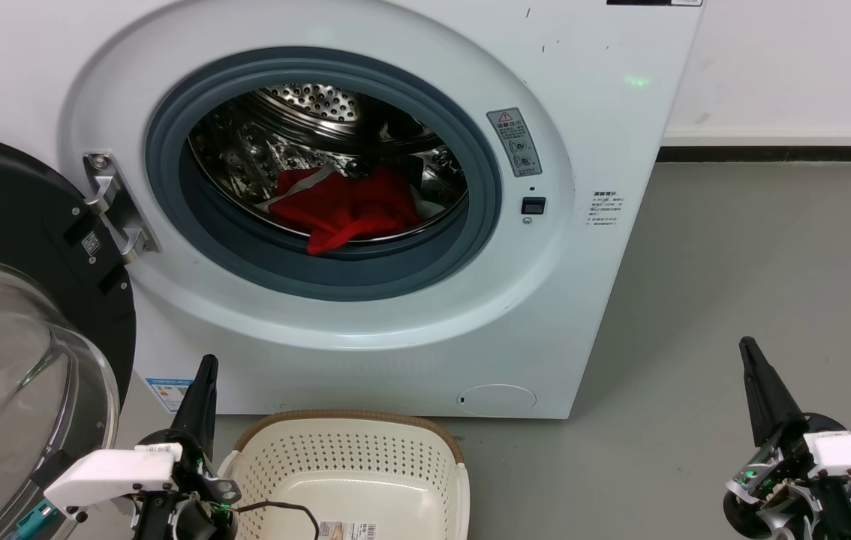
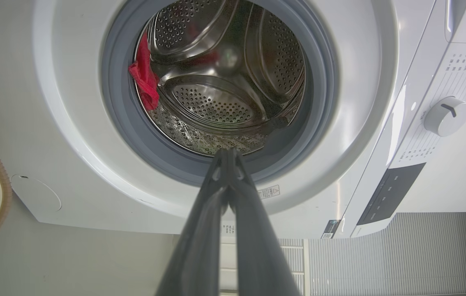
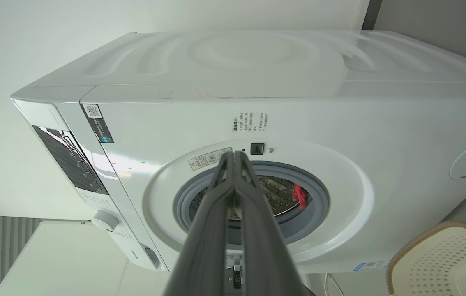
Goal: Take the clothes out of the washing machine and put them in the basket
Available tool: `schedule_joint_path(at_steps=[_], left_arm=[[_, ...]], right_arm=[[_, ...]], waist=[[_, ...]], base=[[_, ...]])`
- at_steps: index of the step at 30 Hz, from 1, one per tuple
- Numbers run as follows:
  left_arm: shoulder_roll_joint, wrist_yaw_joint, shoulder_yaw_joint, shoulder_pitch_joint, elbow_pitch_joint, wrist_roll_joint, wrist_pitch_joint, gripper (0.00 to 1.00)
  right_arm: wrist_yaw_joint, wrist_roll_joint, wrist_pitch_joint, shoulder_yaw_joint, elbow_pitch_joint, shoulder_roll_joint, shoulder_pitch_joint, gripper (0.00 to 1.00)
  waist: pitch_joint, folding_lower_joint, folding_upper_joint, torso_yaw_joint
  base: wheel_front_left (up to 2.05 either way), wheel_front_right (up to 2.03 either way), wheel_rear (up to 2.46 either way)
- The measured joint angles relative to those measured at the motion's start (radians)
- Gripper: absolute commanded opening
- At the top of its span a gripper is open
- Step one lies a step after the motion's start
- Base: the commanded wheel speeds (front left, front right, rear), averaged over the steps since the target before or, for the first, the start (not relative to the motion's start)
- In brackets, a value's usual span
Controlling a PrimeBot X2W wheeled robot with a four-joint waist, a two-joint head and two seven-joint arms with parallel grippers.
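Inside, bright red, white-panelled clothes

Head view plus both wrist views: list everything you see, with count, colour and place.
white front-loading washing machine: one, white, on the floor against the wall
black-rimmed bulging glass door: one, swung open at the machine's left
round grey rubber seal: one, grey, ringing the opening
shiny perforated steel drum: one, silver, inside the seal
soft red garments with white panels: a heap, count unclear, at the drum's bottom front, one tip over the seal
cream-white perforated plastic basket: one, brown rim, on the floor before the machine, no clothes in it
round white control knob: one, on the panel
grey floor: one
left gripper: dark fingers, shut, beside the basket
right gripper: dark fingers, shut, above the floor
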Motion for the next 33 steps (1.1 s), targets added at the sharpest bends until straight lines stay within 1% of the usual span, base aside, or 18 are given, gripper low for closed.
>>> schedule_joint_path(at_steps=[1,2,3,4,7,12,16,20,25,26,27,33], left_arm=[[0.000,0.000,0.000,0.000,0.000,0.000,0.000,0.00],[0.000,0.000,0.000,0.000,0.000,0.000,0.000,1.00],[0.000,0.000,0.000,0.000,0.000,0.000,0.000,0.00],[0.000,0.000,-0.001,0.003,0.006,0.000,-0.001,1.00],[-0.003,0.000,-0.007,0.027,0.030,0.000,-0.003,1.00],[-0.003,0.000,-0.036,0.027,0.027,0.009,-0.033,1.00],[-0.003,0.000,-0.048,0.021,0.017,0.039,-0.053,1.00],[-0.003,0.000,-0.061,0.018,0.003,0.108,-0.071,1.00],[-0.003,0.000,-0.076,0.010,-0.017,0.217,-0.093,1.00],[-0.003,0.000,-0.076,0.010,-0.017,0.217,-0.093,1.00],[-0.003,0.000,-0.080,0.006,-0.026,0.260,-0.101,1.00],[-0.003,0.004,-0.094,-0.001,-0.053,0.392,-0.126,1.00]], right_arm=[[0.000,0.000,0.000,0.000,0.000,0.000,0.000,0.00],[0.000,0.000,0.000,0.000,0.000,0.000,0.000,1.00],[0.000,0.000,0.000,0.000,0.000,0.000,0.000,0.00],[0.000,0.000,0.000,0.001,0.005,0.000,0.003,1.00],[0.000,0.000,-0.002,0.003,0.026,0.001,0.027,1.00],[0.000,-0.017,-0.032,0.021,0.015,0.002,0.033,1.00],[0.000,-0.050,-0.052,0.025,0.003,0.003,0.035,1.00],[0.000,-0.104,-0.070,0.023,-0.012,0.003,0.046,1.00],[0.000,-0.209,-0.091,0.022,-0.039,0.004,0.047,1.00],[0.000,-0.209,-0.091,0.022,-0.039,0.004,0.047,1.00],[0.000,-0.262,-0.100,0.022,-0.053,0.004,0.048,1.00],[0.000,-0.409,-0.124,0.030,-0.091,0.004,0.060,1.00]], waist=[[0.000,0.0000,0.0000,0.000],[0.000,0.0000,0.0000,0.000],[0.000,0.0000,0.0000,0.000],[0.000,0.0000,0.0000,0.000],[0.000,0.0000,0.0000,0.000],[0.000,0.0000,0.0000,0.000],[0.000,0.0000,0.0000,0.001],[0.000,0.0000,0.0000,0.005],[-0.001,0.0000,0.0000,0.008],[-0.001,0.0000,0.0000,0.008],[-0.001,0.0000,0.0000,0.009],[-0.003,0.0000,0.0000,0.013]], base=[[0.00,0.00,0.00],[0.00,0.00,0.00],[0.00,0.00,0.00],[0.00,0.00,0.00],[0.00,0.00,0.00],[0.00,0.00,0.00],[0.00,0.00,0.00],[0.00,0.00,0.00],[0.00,0.00,0.00],[0.00,0.00,0.00],[0.00,0.00,0.00],[0.00,0.00,0.00]])
